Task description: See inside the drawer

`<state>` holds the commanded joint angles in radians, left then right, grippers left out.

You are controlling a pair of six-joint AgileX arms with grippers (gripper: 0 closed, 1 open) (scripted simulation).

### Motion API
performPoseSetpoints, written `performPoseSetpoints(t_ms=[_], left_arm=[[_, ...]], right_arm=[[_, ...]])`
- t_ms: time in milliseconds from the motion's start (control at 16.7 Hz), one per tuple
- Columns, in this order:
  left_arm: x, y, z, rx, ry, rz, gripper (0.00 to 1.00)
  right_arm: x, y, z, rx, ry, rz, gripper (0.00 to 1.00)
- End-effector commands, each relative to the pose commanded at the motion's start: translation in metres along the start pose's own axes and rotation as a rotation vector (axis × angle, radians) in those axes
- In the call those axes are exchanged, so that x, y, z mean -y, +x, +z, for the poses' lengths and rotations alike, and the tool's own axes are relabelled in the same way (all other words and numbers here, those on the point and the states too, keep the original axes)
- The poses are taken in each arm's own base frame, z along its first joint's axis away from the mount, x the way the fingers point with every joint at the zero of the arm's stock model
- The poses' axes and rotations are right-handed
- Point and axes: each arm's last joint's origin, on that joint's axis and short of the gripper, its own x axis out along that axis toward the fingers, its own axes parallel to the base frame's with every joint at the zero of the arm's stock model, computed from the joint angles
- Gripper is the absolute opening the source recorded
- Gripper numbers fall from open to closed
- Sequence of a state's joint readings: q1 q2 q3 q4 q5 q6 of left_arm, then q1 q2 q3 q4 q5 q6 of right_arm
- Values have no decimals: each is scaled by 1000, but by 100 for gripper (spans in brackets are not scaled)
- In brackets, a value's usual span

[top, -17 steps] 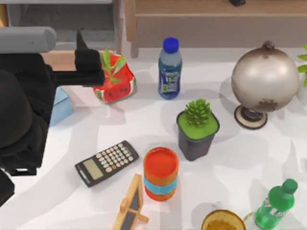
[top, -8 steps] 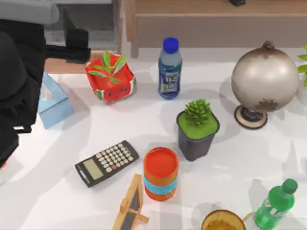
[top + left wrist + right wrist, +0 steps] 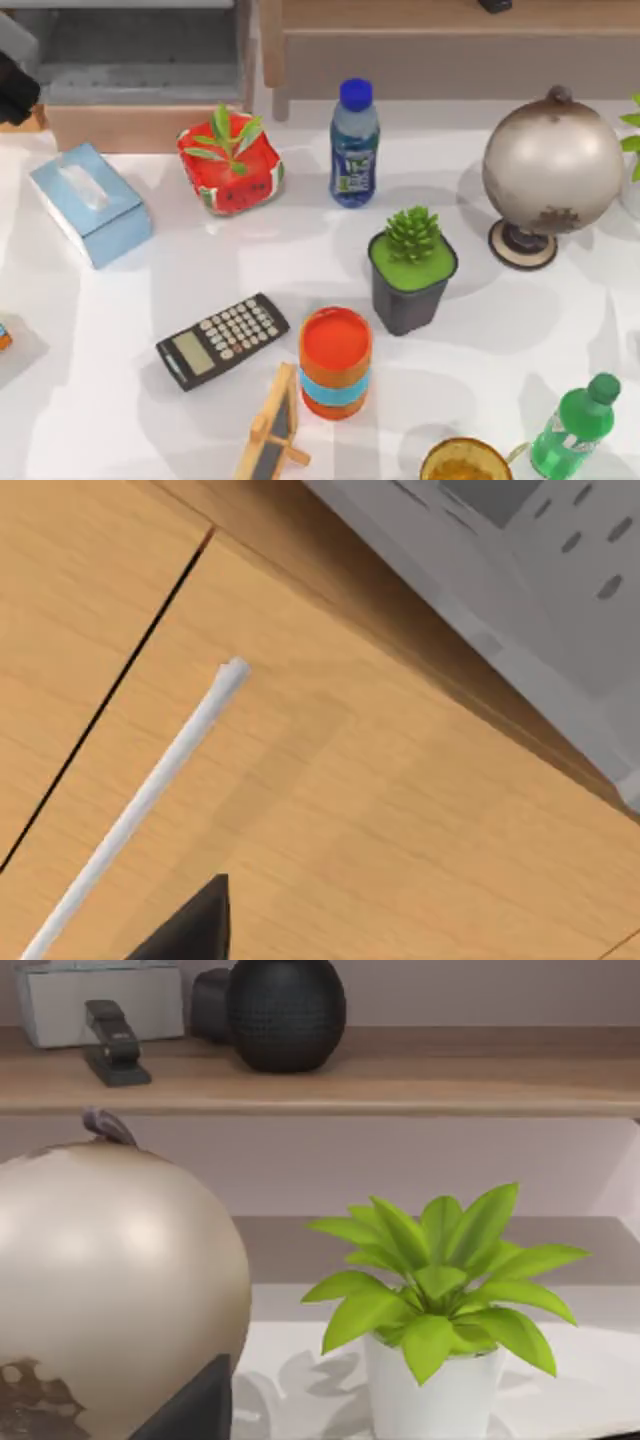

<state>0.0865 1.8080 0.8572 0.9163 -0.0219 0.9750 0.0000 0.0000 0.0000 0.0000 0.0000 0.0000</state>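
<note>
The drawer (image 3: 140, 70) stands open, partly cropped; left end effector's (image 3: 12, 92) grip state unclear.

Drawer (image 3: 140, 125): matt light tan wood front, flat grey inner walls. Left wrist view: smooth wood-grain panel (image 3: 330, 810), matt pale rod handle (image 3: 150, 790). Worktop (image 3: 500, 330): smooth white, faint sheen. Globe (image 3: 552, 160): satin metallic, worn patches. Blue bottle (image 3: 354, 148) and green bottle (image 3: 572, 428): glossy plastic. Calculator (image 3: 223, 339): matt black plastic. Tissue box (image 3: 92, 203): matt blue card. Black vase (image 3: 286, 1010): finely textured, matt.
</note>
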Motion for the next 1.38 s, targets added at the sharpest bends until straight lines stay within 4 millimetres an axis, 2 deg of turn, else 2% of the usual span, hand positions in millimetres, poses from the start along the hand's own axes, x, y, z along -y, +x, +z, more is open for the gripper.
performPoseSetpoints(t_ms=[120, 300, 420, 540, 660, 1020, 1380], left_arm=[[-3, 21, -45, 14, 183, -8, 100], [-5, 40, -104, 59, 410, -14, 100], [-4, 47, -132, 97, 515, -13, 100], [-2, 50, -150, 131, 581, -11, 100], [0, 52, -158, 152, 609, -11, 100], [1, 52, -157, 155, 610, -14, 100], [1, 75, -155, 154, 612, -11, 100]], right_arm=[[0, 0, 0, 0, 0, 0, 100], [0, 0, 0, 0, 0, 0, 100], [0, 0, 0, 0, 0, 0, 100], [0, 0, 0, 0, 0, 0, 100], [0, 0, 0, 0, 0, 0, 100], [0, 0, 0, 0, 0, 0, 100], [0, 0, 0, 0, 0, 0, 100]])
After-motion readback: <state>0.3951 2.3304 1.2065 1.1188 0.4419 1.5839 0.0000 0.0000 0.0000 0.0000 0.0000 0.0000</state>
